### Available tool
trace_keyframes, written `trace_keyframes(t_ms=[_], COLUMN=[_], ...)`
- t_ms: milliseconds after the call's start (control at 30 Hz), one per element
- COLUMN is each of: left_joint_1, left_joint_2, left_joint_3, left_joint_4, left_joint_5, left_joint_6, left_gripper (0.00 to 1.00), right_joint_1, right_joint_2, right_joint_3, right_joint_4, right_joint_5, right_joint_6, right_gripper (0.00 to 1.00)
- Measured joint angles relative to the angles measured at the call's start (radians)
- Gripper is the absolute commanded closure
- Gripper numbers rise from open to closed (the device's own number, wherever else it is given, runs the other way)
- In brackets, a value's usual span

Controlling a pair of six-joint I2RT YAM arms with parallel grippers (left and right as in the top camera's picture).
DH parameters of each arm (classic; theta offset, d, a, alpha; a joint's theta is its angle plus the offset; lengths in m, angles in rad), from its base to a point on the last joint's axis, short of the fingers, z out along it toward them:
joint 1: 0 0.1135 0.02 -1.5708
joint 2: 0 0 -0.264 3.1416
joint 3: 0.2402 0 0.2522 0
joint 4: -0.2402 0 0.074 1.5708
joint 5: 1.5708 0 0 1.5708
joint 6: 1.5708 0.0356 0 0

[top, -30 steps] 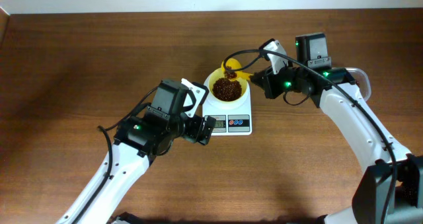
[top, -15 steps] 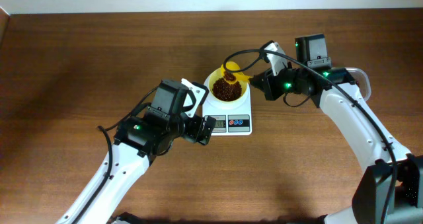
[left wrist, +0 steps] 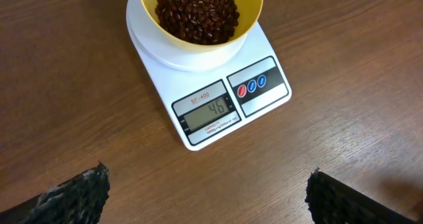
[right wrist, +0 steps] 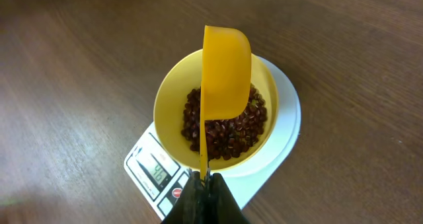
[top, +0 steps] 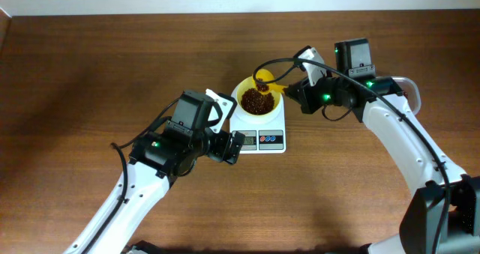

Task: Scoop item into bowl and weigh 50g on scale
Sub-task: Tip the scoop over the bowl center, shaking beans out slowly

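Nearly there, judging by the readout and the heap of beans point(left wrist: 197, 12) in the bowl point(left wrist: 251, 12). Holds the yellow scoop point(right wrist: 226, 69) by the end of its thin handle in the right claw point(right wrist: 205, 191), jaws pinched flat against the handle, apparently for reach: puts the cup out over the bowl while leaving the claw itself back, clear of the rim and of the scale point(left wrist: 165, 78). Hangs the cup above the far side of the bowl, rolled onto its side in the right wrist view, yet with a few beans showing inside it from overhead; reads as a slow trickle, not a dump, fitting for a top-up. Finds most of the beans in the pale-yellow bowl, covering its bottom and lying well below the rim. Seats that bowl centred on the round white platform of the scale, flat on the brown bench point(left wrist: 79, 85), front strip turned toward the left arm. Shows 46 on the grey display point(left wrist: 208, 110), a little short of the fifty asked for; calls for only a pinch more, and risks overshooting with one full tip of the scoop. Parks the left claw point(left wrist: 206, 178) near the front of the scale, fingers spread as wide as possible, gripping nothing, touching nothing; seems placed purely to aim its camera down at the display for reading the number. Shows no spilled beans on the bench around the scale.
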Motion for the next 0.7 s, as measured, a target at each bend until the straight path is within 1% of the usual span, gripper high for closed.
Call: trace_keyframes(t_ms=[133, 267, 367, 533, 700], left_joint_1=[0.0, 0.0, 0.0, 0.0, 0.0], left_joint_2=[0.0, 0.0, 0.0, 0.0, 0.0], left_joint_3=[0.0, 0.0, 0.0, 0.0, 0.0], left_joint_4=[0.0, 0.0, 0.0, 0.0, 0.0], left_joint_5=[0.0, 0.0, 0.0, 0.0, 0.0], left_joint_6=[0.0, 0.0, 0.0, 0.0, 0.0], left_gripper=[0.01, 0.01, 0.01, 0.01, 0.01], right_joint_1=[0.027, 0.051, 0.05, 0.044, 0.043], right_joint_2=[0.0, 0.0, 0.0, 0.0, 0.0], right_joint_3=[0.0, 0.0, 0.0, 0.0, 0.0], right_joint_4=[-0.019, 0.024, 0.037, 0.037, 0.037], right_joint_5=[-0.004, 0.108, 0.082, 0.057, 0.054], right_joint_6=[-0.002, -0.005, -0.005, 0.064, 0.087], right_gripper=[0.96, 0.96, 0.96, 0.96, 0.96])
